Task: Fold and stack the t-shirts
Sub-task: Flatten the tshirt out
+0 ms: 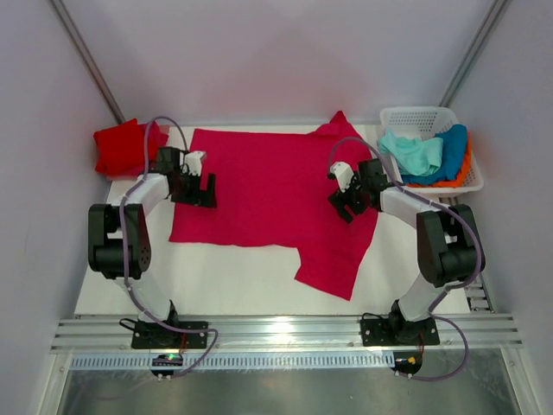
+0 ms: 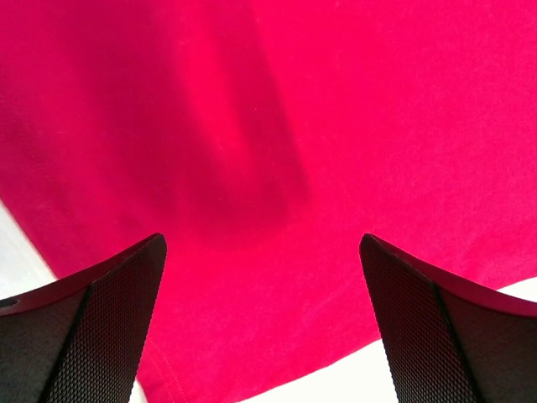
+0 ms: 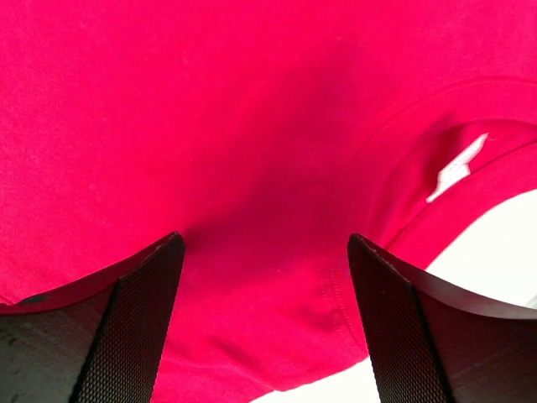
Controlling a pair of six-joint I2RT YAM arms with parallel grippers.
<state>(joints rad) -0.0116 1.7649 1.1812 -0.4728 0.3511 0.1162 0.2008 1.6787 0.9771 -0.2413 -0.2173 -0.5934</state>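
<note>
Entry, fold stage. The crimson-pink t-shirt is lying spread flat on the middle of the white surface. I am judging that it is laid out this way so both arms can reach opposite edges for a fold. 1 sleeve is pointing to the far side and 1 is trailing toward the near edge.

The left gripper is hovering over the shirt's left edge, which I am taking for the hem end. In the left wrist view its jaws are standing fully apart, with only cloth and a strip of bare surface below. It is holding nothing.

The right gripper is sitting over the neck end. The right wrist view is showing the white neck label just beside it. Its jaws are open, a little narrower than the left pair, and straddling cloth without pinching it. I cannot tell whether the tips are touching the fabric.

I am reading this as 2 matched grasp points, 1 per end, being lined up.

Count:
- 1 crimson-pink tee spread out.
- 1 red folded bundle at the far left corner, probably the start of the stack. I cannot tell whether it is 1 tee or more.
- 1 white lattice basket at the far right, keeping the unfolded stock out of the way. It is holding 3 colours: mint-green tee, blue tee, orange tee.
- 2 arms.
</note>
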